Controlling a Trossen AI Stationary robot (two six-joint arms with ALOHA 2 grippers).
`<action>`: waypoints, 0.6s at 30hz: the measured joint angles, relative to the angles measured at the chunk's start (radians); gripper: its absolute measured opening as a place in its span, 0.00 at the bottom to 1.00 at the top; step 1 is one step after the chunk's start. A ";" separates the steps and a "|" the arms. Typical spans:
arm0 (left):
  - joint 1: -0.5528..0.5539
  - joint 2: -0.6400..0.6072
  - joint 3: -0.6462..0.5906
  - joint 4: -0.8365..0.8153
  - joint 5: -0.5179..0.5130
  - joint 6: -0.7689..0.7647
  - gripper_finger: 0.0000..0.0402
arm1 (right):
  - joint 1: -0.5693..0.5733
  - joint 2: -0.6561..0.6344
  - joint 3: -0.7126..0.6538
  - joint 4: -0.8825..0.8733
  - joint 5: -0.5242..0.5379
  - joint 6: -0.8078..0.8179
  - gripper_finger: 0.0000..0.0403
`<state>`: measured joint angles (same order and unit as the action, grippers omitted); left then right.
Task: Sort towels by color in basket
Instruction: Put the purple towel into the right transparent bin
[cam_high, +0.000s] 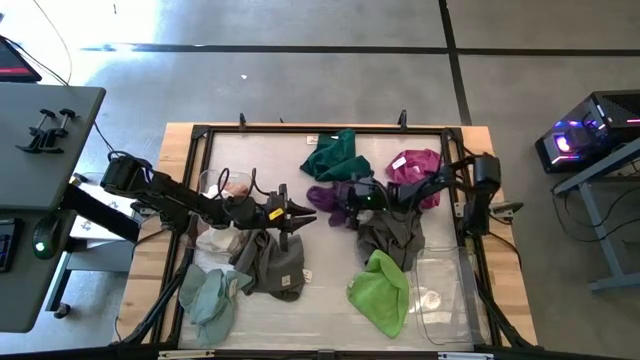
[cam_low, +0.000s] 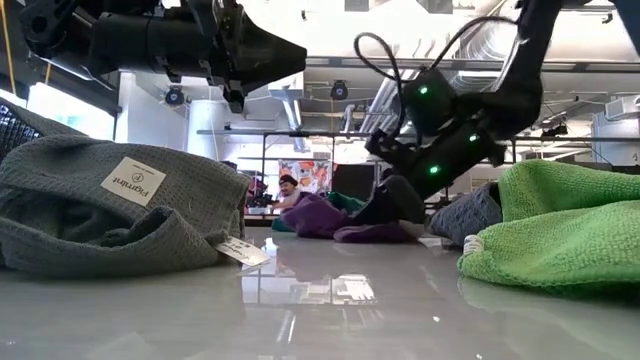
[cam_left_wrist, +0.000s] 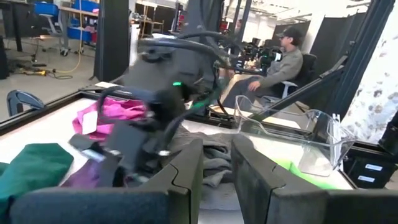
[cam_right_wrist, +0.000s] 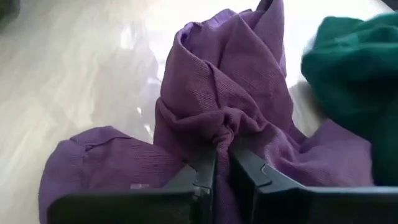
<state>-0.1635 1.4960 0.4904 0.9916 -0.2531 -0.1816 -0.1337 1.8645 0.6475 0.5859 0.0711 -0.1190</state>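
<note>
The purple towel lies bunched on the table's far middle, beside the dark green towel and the magenta one. My right gripper reaches in from the right and is shut on the purple towel. My left gripper hovers above the table's middle, pointing right, its fingers a narrow gap apart and holding nothing. A grey towel with a label lies below it. Another grey towel, a lime green one, a pale teal one and a white one lie rumpled on the table. My right gripper pinches a gathered fold of the purple towel between its two fingers, low on the bunch. The fingers come slanting down from the table's right side. The cloth puckers at the pinch, and the rest of the towel lies on the table.
A clear basket stands at the near right and another at the left, under my left arm. A black frame rims the table. A person sits beyond the table. Bare table shows at the near middle.
</note>
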 joint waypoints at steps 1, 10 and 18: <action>-0.002 0.000 0.000 0.000 0.000 0.001 0.18 | 0.029 -0.027 -0.008 -0.020 0.041 0.013 0.06; -0.029 0.000 0.000 -0.002 0.000 0.090 0.18 | 0.426 -0.350 0.159 -0.556 0.617 0.064 0.04; -0.033 0.000 0.000 -0.004 -0.001 0.115 0.18 | 0.710 -0.407 0.654 -1.528 0.673 0.651 0.02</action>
<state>-0.1968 1.4960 0.4904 0.9874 -0.2544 -0.0661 0.5763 1.4576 1.3014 -0.9422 0.7437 0.5319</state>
